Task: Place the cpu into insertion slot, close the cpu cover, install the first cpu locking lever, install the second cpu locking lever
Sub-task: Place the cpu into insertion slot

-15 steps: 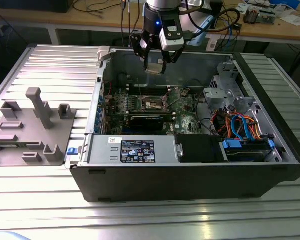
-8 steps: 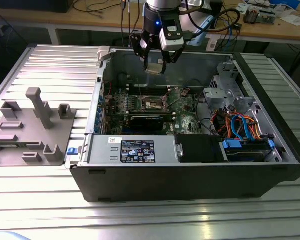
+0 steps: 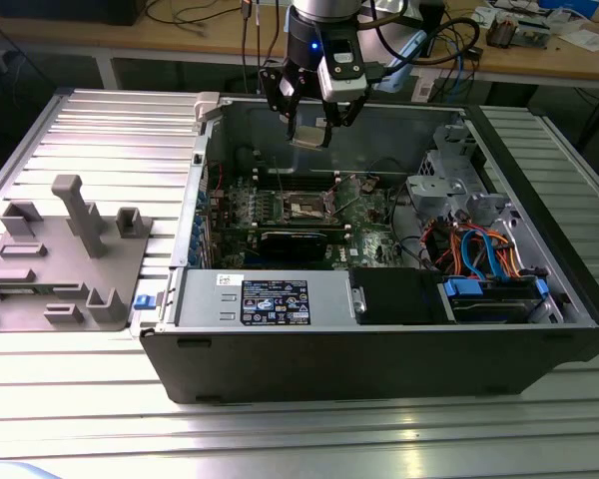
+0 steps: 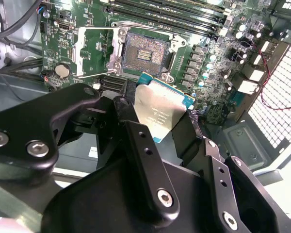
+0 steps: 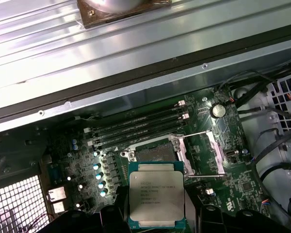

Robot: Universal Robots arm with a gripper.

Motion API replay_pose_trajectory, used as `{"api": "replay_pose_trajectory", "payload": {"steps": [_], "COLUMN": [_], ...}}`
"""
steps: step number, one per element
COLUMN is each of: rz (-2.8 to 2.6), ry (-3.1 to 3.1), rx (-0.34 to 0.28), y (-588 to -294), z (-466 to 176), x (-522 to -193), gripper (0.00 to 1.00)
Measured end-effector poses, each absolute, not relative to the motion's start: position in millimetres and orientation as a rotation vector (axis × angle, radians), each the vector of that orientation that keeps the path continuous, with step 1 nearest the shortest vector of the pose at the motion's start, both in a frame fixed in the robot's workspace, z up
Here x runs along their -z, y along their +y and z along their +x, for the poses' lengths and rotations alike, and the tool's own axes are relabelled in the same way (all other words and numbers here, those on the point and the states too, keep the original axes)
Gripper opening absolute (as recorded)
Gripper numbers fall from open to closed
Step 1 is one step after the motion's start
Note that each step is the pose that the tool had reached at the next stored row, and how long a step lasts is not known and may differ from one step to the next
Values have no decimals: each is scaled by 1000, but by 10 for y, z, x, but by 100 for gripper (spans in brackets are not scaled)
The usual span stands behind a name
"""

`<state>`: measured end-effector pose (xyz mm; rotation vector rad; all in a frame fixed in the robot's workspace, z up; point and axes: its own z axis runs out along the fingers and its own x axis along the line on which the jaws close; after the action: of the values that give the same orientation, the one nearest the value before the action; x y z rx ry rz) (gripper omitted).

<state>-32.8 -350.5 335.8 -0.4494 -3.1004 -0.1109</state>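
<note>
Silvery cpu (image 5: pixel 155 196): we see it gripped by its edges, held in the air above the green board (image 4: pixel 58 53), not yet seated.
gripper (image 3: pixel 309 128): clamped on the cpu, over the open computer case (image 3: pixel 379 359).
insertion slot (image 4: pixel 145 53): uncovered, with its dark centre exposed.
cpu cover (image 4: pixel 94 51): swung open beside the insertion slot.

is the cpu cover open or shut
Open: the cpu cover lies flipped beside the insertion slot, whose dark centre is bare; the tool holds the cpu.
</note>
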Motion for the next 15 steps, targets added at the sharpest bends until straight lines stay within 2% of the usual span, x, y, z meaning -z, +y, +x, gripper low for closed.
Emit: {"api": "replay_pose_trajectory", "payload": {"steps": [15], "rz": [-469], "ry": [-3098], "rx": [111], "y": [-3505], "z": [-328], "x": [-3358], "gripper": [54]}}
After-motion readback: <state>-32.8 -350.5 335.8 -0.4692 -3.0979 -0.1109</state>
